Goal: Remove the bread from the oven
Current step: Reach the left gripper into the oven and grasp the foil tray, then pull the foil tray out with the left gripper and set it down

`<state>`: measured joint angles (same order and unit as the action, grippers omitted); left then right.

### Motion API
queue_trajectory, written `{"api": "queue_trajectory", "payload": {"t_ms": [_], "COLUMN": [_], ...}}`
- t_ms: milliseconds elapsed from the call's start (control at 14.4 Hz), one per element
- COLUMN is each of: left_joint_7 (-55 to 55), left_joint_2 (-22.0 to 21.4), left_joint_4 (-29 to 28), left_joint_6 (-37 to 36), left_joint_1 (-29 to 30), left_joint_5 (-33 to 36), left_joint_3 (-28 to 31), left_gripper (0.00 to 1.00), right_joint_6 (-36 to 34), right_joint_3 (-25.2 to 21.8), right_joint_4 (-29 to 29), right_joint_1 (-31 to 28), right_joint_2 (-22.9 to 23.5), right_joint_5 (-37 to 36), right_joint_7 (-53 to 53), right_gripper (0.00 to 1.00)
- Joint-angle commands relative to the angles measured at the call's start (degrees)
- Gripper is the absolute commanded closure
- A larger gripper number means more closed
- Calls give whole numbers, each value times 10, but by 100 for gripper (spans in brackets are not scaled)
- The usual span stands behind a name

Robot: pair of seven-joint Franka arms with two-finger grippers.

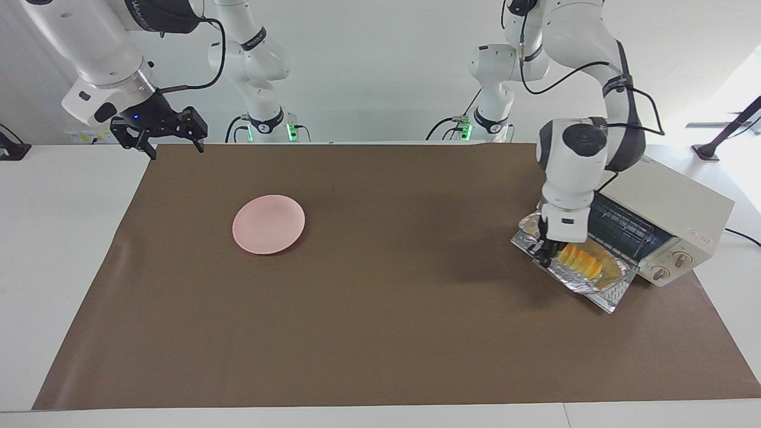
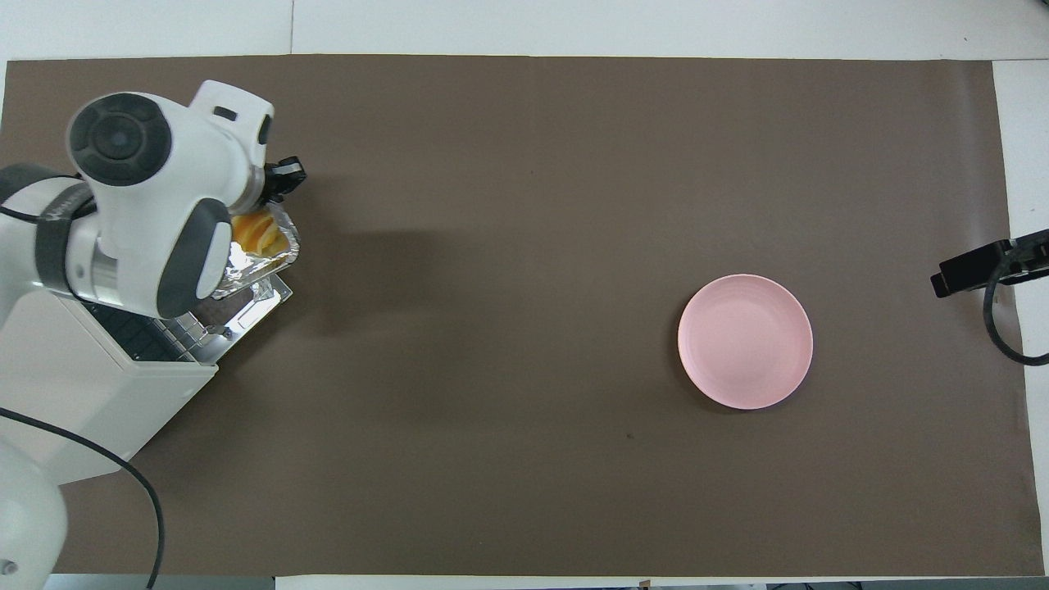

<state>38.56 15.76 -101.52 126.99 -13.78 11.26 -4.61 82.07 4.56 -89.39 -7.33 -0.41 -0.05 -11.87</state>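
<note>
The cream-white oven (image 1: 666,202) stands at the left arm's end of the table with its glass door (image 1: 615,295) dropped open and its wire rack showing. The golden bread (image 1: 579,260) lies in a crinkled foil tray (image 1: 585,284), out of the oven and over the open door. My left gripper (image 1: 543,257) is shut on the tray's end that points toward the right arm's end of the table. From overhead, the bread (image 2: 256,233) and tray (image 2: 246,266) show partly under the left arm, with the left gripper (image 2: 281,182) at the tray's edge. My right gripper (image 1: 172,141) waits, open and empty.
A round pink plate (image 1: 269,224) lies on the brown mat (image 1: 380,333) toward the right arm's end; it also shows in the overhead view (image 2: 745,341). The oven's cable runs off the table beside the oven. The right gripper (image 2: 975,270) hangs over the middle of the mat's edge at the right arm's end.
</note>
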Motion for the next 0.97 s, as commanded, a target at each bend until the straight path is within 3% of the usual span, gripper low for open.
{"api": "queue_trajectory", "payload": {"t_ms": [0, 208, 347, 625, 903], "left_joint_7": [-56, -56, -55, -70, -70], "left_joint_2": [15, 39, 92, 112, 110], "left_joint_4": [39, 50, 78, 42, 39], "left_joint_6": [-37, -54, -49, -2, -10], "left_joint_1": [-102, -195, -244, -257, -254], "left_joint_5": [-27, -29, -33, -36, -41], "left_joint_3": [7, 7, 6, 6, 6], "left_gripper": [100, 100, 100, 100, 100], "right_joint_6": [-2, -2, -2, -2, -4], "right_joint_3": [6, 6, 6, 6, 8], "right_joint_4": [-14, -14, -14, -14, -14], "right_joint_1": [-9, -9, -9, -9, -6], "right_joint_2": [-13, -13, -13, -13, -13], "right_joint_5": [3, 3, 3, 3, 2], "right_joint_7": [-17, -17, -17, -17, -17], "right_gripper": [0, 0, 0, 0, 0]}}
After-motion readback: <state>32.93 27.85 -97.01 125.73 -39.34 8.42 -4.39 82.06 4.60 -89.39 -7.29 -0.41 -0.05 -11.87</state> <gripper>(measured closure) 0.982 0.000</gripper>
